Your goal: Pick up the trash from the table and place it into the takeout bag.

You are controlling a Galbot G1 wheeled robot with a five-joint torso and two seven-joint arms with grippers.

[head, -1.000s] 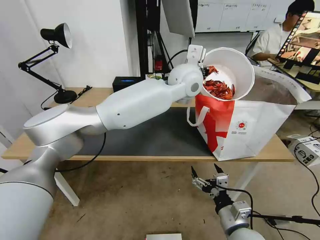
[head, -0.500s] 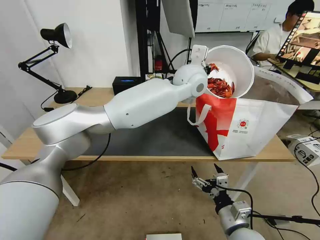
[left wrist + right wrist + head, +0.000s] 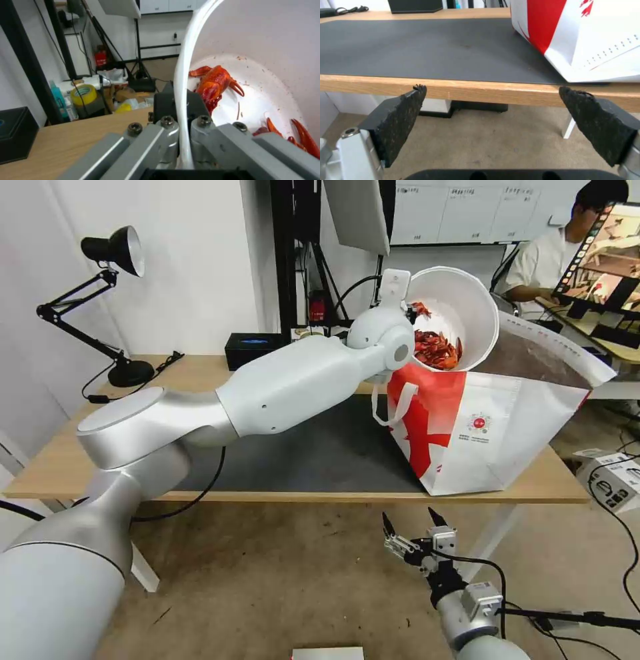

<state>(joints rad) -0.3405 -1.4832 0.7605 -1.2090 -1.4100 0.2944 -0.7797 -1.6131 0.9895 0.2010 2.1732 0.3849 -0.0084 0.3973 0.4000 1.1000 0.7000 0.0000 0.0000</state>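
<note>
your left gripper [image 3: 408, 311] is clamped on the rim of the white bowl [image 3: 460, 307], one finger inside and one outside (the left wrist view shows the rim [image 3: 182, 100] running straight between the fingers). the bowl hangs tilted above the open mouth of the takeout bag [image 3: 493, 440], its opening turned toward you, with the red scraps [image 3: 433, 350] piled on its lower side. in the left wrist view a whole red crayfish [image 3: 213, 83] lies against the bowl's wall. the bag stands on the right end of the table [image 3: 200, 373], partly on the dark mat [image 3: 320, 447]. your right gripper [image 3: 415, 530] sits low in front of the table edge, fingers [image 3: 398, 120] spread wide apart and holding nothing. a black tissue box [image 3: 252, 347] rests at the table's far side.
</note>
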